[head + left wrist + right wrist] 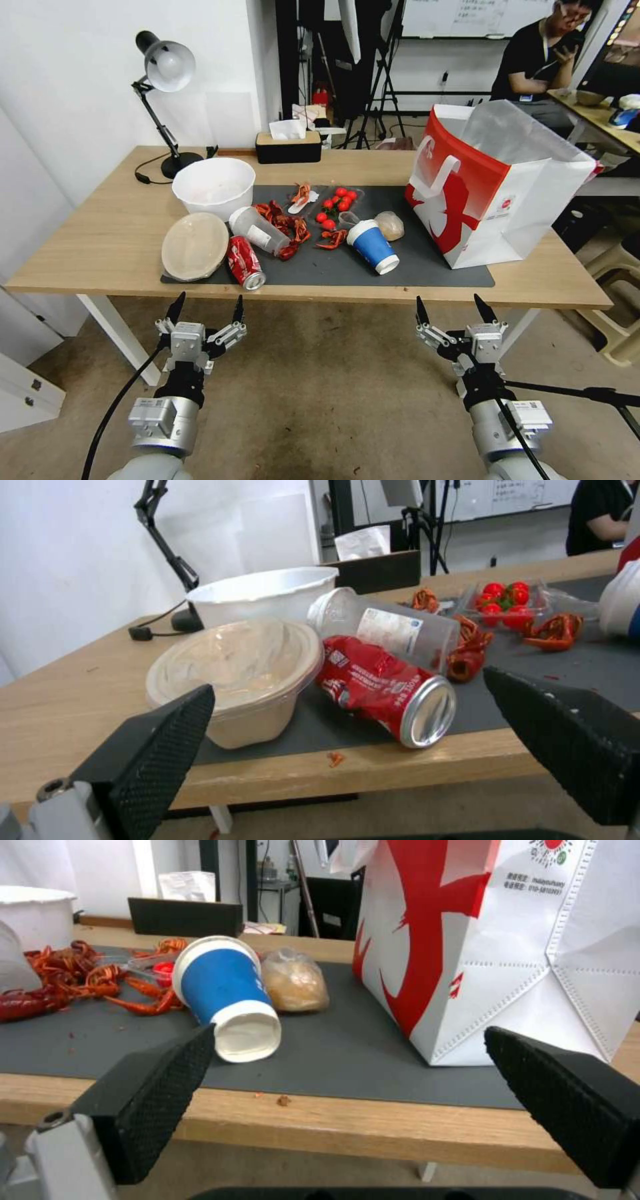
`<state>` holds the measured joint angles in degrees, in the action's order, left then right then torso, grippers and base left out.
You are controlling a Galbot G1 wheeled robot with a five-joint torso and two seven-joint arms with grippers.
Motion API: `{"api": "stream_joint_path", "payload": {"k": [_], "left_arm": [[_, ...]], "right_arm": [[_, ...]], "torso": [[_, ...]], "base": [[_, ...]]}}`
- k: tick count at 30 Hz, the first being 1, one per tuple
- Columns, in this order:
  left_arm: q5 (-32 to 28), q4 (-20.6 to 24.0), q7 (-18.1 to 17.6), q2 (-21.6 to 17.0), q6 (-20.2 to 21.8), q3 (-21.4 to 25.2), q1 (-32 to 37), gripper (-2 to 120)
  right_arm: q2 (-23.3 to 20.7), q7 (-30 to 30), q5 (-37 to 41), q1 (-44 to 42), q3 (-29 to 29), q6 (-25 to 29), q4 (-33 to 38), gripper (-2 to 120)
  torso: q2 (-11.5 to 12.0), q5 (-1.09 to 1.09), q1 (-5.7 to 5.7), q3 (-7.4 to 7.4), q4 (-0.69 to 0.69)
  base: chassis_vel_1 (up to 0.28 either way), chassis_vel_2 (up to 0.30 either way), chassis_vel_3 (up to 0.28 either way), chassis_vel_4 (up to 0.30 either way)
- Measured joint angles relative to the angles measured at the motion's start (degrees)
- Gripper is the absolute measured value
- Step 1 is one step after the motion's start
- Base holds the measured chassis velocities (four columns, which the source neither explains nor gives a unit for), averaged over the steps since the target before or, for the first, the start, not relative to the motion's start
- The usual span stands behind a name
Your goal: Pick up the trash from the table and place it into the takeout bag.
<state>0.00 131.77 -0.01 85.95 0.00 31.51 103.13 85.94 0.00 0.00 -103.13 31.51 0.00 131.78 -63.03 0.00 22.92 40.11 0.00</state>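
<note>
You're looking at a lab or studio workroom, not a home. Behind the table (100,247) stand black tripods (383,80) and light stands, with a whiteboard (467,17) on the wall beyond them. A desk lamp (163,67) sits at the table's far left corner, over bare concrete floor (320,400).

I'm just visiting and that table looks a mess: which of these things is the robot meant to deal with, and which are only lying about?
For the job: soda can, blue cup, clear cup, beige lid, wrapped lump, takeout bag, with both grippers, left and right, open short of the table.

Lying about: lamp, tissue box, white bowl.
</note>
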Motion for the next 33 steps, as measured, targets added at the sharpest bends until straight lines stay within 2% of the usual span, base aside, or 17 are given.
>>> {"api": "stream_joint_path", "payload": {"k": [16,20,22,24,25,26,28,33], "left_arm": [[-0.1,0.0,-0.1,-0.1,0.0,-0.1,0.0,100],[-1.4,0.3,-1.6,-0.9,0.6,-1.0,-0.1,100],[-6.2,1.8,-7.1,-3.7,3.5,-4.6,-0.4,100],[-7.1,2.1,-8.2,-4.3,4.0,-5.4,-0.5,100],[-10.4,3.1,-12.0,-6.3,6.0,-7.8,-0.7,100],[-12.2,3.6,-14.2,-7.3,7.1,-9.2,-0.8,100],[-14.5,4.0,-15.8,-8.3,7.9,-10.8,-1.0,100],[-14.9,3.7,-15.9,-8.3,7.4,-11.1,-1.0,100]], "right_arm": [[-0.1,-0.1,0.1,0.0,0.0,-0.2,0.0,100],[-1.3,-0.8,1.0,-0.2,-0.7,-1.5,0.4,100],[-3.0,-1.8,2.5,-0.5,-1.5,-3.8,0.9,100],[-3.7,-2.4,3.2,-0.6,-2.0,-4.8,1.2,100],[-6.9,-4.7,6.2,-1.2,-3.8,-9.1,2.4,100],[-8.0,-5.6,7.2,-1.4,-4.4,-10.6,2.8,100],[-8.7,-6.3,8.1,-1.3,-4.7,-11.4,2.9,100],[-8.8,-6.4,8.3,-0.9,-4.7,-11.3,2.8,100]], "torso": [[0.0,0.0,0.0,0.0,0.0],[0.0,0.0,0.0,0.0,0.0],[0.0,0.01,0.0,0.0,-0.02],[0.0,0.0,0.0,0.0,-0.02],[0.0,0.0,0.0,0.0,0.02],[0.0,-0.01,0.0,0.0,0.02],[0.0,0.0,0.0,0.0,-0.01],[0.0,0.0,0.0,0.0,0.0]], "base": [[0.0,0.0,0.0,0.0],[0.0,0.0,0.0,0.0],[0.0,0.0,0.0,0.0],[0.0,0.0,0.0,0.0],[0.0,0.0,0.0,0.0],[0.0,0.0,0.0,0.0],[0.0,0.0,0.0,0.0],[0.0,0.0,0.0,0.0]]}}
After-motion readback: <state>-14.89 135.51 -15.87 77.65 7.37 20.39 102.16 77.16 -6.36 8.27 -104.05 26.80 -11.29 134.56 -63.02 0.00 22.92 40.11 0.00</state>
